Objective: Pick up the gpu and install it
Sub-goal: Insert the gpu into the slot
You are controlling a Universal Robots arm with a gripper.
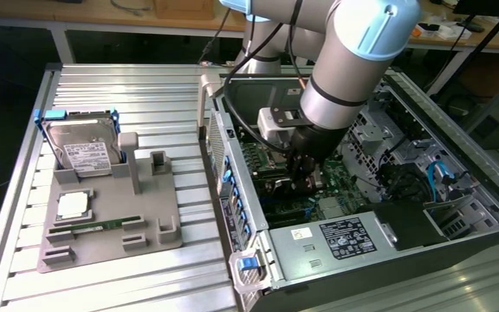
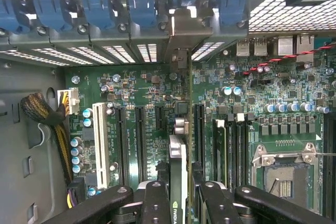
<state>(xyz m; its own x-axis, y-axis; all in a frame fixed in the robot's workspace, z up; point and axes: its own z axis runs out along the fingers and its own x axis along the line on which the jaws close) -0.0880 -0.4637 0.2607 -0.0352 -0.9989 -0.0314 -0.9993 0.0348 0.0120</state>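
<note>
While upright, edge-on — gpu [image 2: 178,156] between the two fingers [image 2: 156,203].

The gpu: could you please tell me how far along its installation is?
Done: the gpu is picked up and inside the computer case. In hand: the gripper clamps it edge-on over the motherboard, its bracket at the rear slot openings. Left: the gripper has not let go; whether it sits fully in a slot cannot be told.

Exterior view looks steeply down on counter [image 1: 128,84] and case [image 1: 232,170]; wrist view faces the motherboard [image 2: 152,93] closely (both share it).
</note>
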